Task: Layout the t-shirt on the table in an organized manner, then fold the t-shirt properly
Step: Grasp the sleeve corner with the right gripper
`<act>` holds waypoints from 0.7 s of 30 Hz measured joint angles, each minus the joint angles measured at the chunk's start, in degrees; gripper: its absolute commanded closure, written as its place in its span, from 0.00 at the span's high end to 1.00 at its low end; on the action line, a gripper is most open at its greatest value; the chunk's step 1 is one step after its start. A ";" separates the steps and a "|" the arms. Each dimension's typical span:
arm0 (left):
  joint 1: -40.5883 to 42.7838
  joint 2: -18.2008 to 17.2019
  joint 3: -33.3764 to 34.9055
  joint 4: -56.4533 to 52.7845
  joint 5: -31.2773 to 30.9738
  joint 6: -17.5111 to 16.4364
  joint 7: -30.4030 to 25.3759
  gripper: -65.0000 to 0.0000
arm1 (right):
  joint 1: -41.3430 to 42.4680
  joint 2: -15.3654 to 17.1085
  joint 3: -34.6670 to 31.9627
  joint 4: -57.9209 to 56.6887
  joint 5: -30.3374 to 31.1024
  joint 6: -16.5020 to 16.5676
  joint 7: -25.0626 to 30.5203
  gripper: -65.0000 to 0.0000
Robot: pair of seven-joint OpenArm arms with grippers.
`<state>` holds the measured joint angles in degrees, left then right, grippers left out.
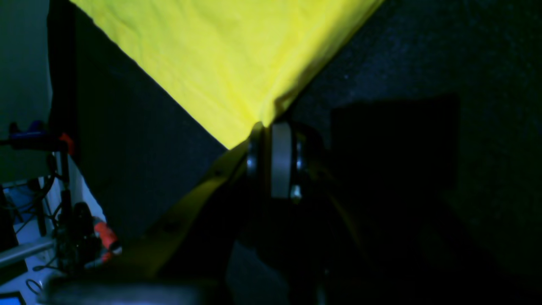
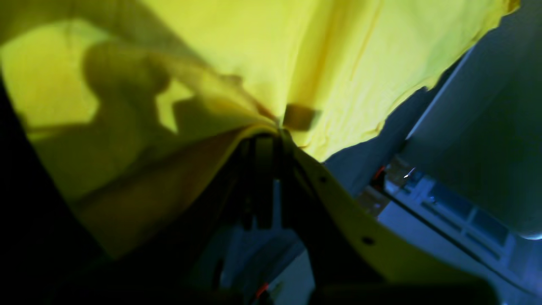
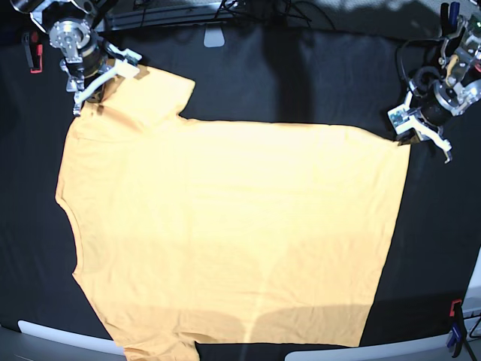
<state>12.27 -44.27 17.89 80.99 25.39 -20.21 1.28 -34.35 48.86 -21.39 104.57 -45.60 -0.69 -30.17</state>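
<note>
Covered almost edge to edge by black cloth, the surface (image 3: 301,83), with the t-shirt (image 3: 233,233) spread across the middle of it in the base view. Lay broad and mostly flat, hem toward that view's right side, neck end toward its left, one sleeve up at the top left and the other near the bottom edge. Showed only faint ripples across the body; looked bunched and lifted at the top-left sleeve. Judged the laying-out step as nearly done but not finished, since both arms were at the cloth; no fold made yet, so the whole folding part was left. Sat at the upper hem corner on the base view's right, the left claw (image 1: 264,127), clenched on that corner of the t-shirt, with the yellow cloth (image 1: 220,55) fanning away from it in the wrist view over dark surface (image 1: 423,63). Sat at the top-left sleeve, the right claw (image 2: 275,127), closed up and seemingly pinching a gathered ridge of the t-shirt (image 2: 360,63), with cloth draped over and around it. Could not tell how much cloth it held. Marked the surface's corners: small red-and-black clamps (image 3: 454,320).
</note>
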 measured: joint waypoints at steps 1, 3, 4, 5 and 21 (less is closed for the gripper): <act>0.66 -0.26 0.00 0.04 -0.02 0.35 -0.04 0.00 | -1.16 1.11 0.00 0.59 0.00 -0.79 -0.63 0.00; 2.45 -1.03 -0.39 0.83 -1.38 0.59 -0.09 0.00 | -3.96 3.45 0.00 1.70 -0.04 -2.82 -2.01 0.00; 3.56 -1.57 -0.42 1.33 -2.51 1.31 -0.31 0.00 | -5.31 4.39 -0.02 2.27 -0.07 -4.07 -2.75 0.00; 4.98 -2.34 -0.37 2.10 -4.09 2.73 -0.11 0.00 | -6.56 5.27 0.00 2.89 -0.02 -5.18 -3.04 0.00; 26.45 -8.94 -3.26 19.98 -6.82 12.74 6.80 0.00 | -21.70 8.13 2.56 12.37 -5.22 -14.58 -8.90 0.00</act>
<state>38.72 -53.21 14.63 100.97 18.57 -7.46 8.08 -56.05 56.99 -18.83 116.95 -50.83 -15.27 -39.07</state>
